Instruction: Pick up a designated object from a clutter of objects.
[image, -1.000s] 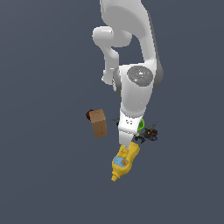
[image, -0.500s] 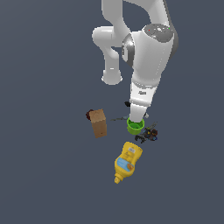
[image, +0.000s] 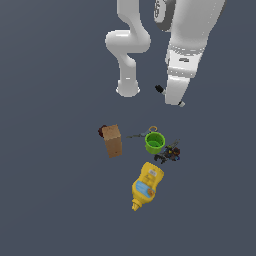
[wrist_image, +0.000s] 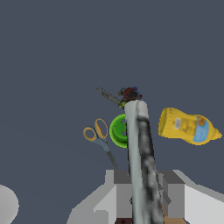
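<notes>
My gripper (image: 172, 98) hangs high above the clutter, shut on the designated object, a thin stick (wrist_image: 141, 153) with a white-grey body. In the exterior view both ends of the stick poke out beside the hand. In the wrist view the stick runs out from between the grey fingers (wrist_image: 121, 192) of the gripper (wrist_image: 146, 197). Below lie the brown box (image: 113, 140), the green cup (image: 154, 142), the yellow bottle (image: 145, 185) and the dark multicoloured bits (image: 169, 153).
Scissors with orange and blue handles (wrist_image: 99, 133) lie beside the green cup (wrist_image: 118, 130). The yellow bottle (wrist_image: 188, 127) rests on its side. The arm's white base (image: 127, 87) stands behind the clutter on the dark grey floor.
The arm has risen from just above the yellow bottle and green cup, carrying the stick up and away from the clutter. The other objects have stayed where they were.
</notes>
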